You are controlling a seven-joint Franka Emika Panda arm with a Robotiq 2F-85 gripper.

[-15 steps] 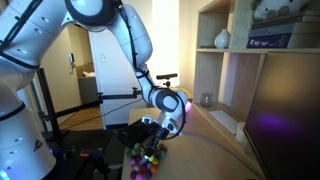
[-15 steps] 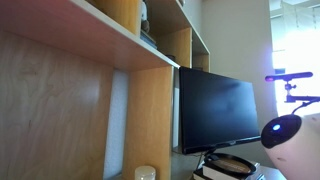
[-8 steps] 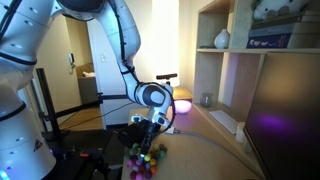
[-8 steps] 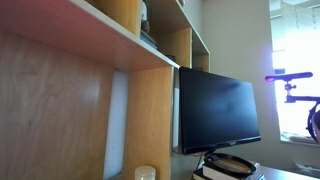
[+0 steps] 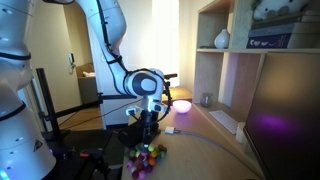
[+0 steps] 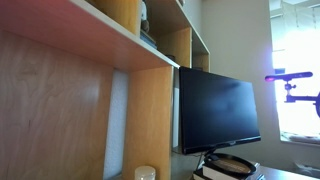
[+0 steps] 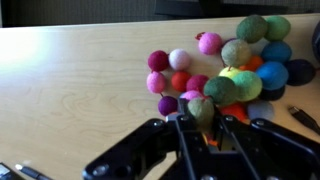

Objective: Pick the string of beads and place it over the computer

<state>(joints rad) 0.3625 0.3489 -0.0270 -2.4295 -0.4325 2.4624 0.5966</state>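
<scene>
In an exterior view, one white arm reaches down over a dark stand, and its one gripper (image 5: 148, 128) points downward just above the string of beads (image 5: 146, 160), a single many-coloured bunch low in the frame. To the side glows one pink lamp (image 5: 181, 103). One white vase (image 5: 221, 39) stands on the wooden shelf unit (image 5: 215, 80), and one dark monitor (image 5: 286, 120) fills the near edge. In an exterior view from the shelf side, the one monitor (image 6: 218, 108) stands beside the shelving, with neither claw nor beads in sight. In the wrist view, the two fingers are clenched together on the near edge of the bunch, which lies on the pale wooden desk (image 7: 80, 90) and shows well over a dozen beads.
</scene>
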